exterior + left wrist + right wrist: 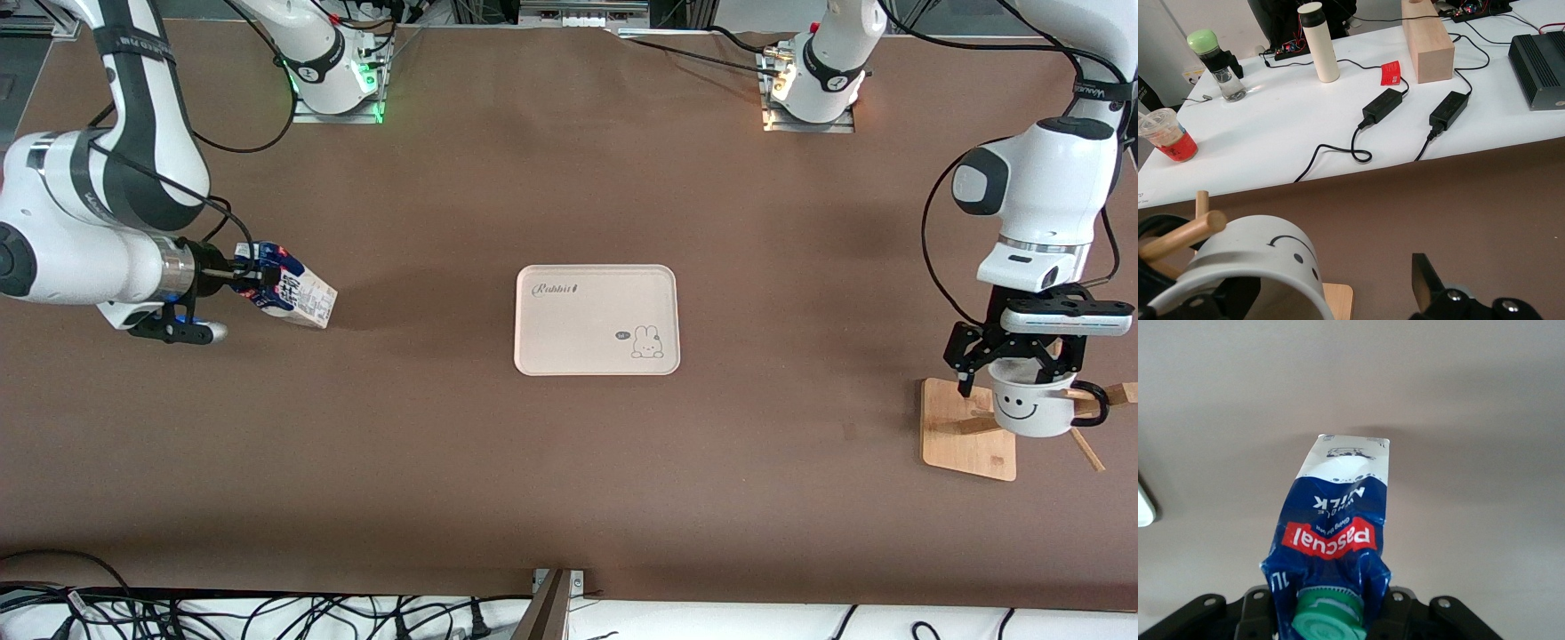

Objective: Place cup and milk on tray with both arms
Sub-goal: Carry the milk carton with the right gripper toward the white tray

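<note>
Right tool is clamped on the milk at its gable end; in the right wrist view the crumpled carton top and green cap sit between the fingers, body pointing straight away from the wrist. Carton is tilted a little: long axis near upright, base end aimed toward the tray, and its lower edge is clear of the worktop. It's at the right arm's end of the worktop, well apart from the tray.

Left tool is down over the cup at the left arm's end. Cup hangs on a peg of the bamboo rack, smiley toward the front camera, black handle pointing away from the tray. Left wrist view shows the cup wall close under the camera with a wooden peg beside it, and one finger standing off the wall. So the jaws read as spread wide astride the cup's wall, not yet gripping.

Key relation: the tray lies between both tools at mid-worktop, roughly level with the milk and a bit farther from the front camera than the cup. The right arm has a sideways inward carry. My read: the milk needs only slight levelling before set-down, and the cup must lift clear of the peg first or it drags the rack.
</note>
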You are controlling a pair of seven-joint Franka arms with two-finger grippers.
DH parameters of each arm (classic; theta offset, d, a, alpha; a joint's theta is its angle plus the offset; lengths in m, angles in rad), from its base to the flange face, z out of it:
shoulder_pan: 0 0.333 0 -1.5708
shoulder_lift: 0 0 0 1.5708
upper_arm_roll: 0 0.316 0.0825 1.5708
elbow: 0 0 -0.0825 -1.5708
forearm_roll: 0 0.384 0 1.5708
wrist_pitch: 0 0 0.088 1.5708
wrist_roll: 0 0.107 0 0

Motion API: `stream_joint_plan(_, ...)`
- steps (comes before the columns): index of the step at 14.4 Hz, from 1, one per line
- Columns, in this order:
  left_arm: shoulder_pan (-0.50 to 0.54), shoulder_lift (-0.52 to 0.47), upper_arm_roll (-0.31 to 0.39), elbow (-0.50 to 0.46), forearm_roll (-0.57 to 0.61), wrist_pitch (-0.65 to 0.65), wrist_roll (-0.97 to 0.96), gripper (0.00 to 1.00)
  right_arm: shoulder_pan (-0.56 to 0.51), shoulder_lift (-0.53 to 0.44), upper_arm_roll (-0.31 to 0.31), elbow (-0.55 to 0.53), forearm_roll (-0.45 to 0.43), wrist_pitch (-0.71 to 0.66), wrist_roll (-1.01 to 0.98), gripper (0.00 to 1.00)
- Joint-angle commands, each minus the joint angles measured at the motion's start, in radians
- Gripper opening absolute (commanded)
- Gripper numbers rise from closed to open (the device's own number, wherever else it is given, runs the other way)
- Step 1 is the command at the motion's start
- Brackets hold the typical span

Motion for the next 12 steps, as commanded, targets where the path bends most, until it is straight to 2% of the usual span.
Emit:
stream_joint_plan(1, 0.009, -0.022, 0.004, -0.041, 0.013, 0.014, 0.003, 1.0, 0.01, -0.063, 0.082, -0.011, -0.007, -0.012, 0.079, 0.46)
stream_joint_plan(3, 0.01, -0.022, 0.004, -0.041, 0.012, 0.014, 0.005, 0.99, 0.01, -0.071, 0.191, -0.005, -0.01, 0.039, 0.241, 0.46)
stream_joint_plan(5, 0.01, -0.022, 0.004, -0.041, 0.012, 0.012, 0.005, 0.8, 0.021, -0.067, 0.277, -0.003, -0.014, 0.105, 0.373, 0.46)
stream_joint_plan(7, 0.01, -0.022, 0.004, -0.041, 0.012, 0.012, 0.005, 0.64, 0.071, -0.065, 0.302, 0.006, -0.01, 0.151, 0.459, 0.46)
stream_joint_plan(10, 0.01, -0.022, 0.004, -0.041, 0.012, 0.012, 0.009, 0.4, 0.176, -0.064, 0.302, 0.044, -0.019, 0.16, 0.478, 0.46)
stream_joint_plan(12, 0.01, -0.022, 0.005, -0.041, 0.012, 0.012, 0.012, 0.29, 0.248, -0.059, 0.302, 0.053, -0.074, 0.168, 0.437, 0.46)
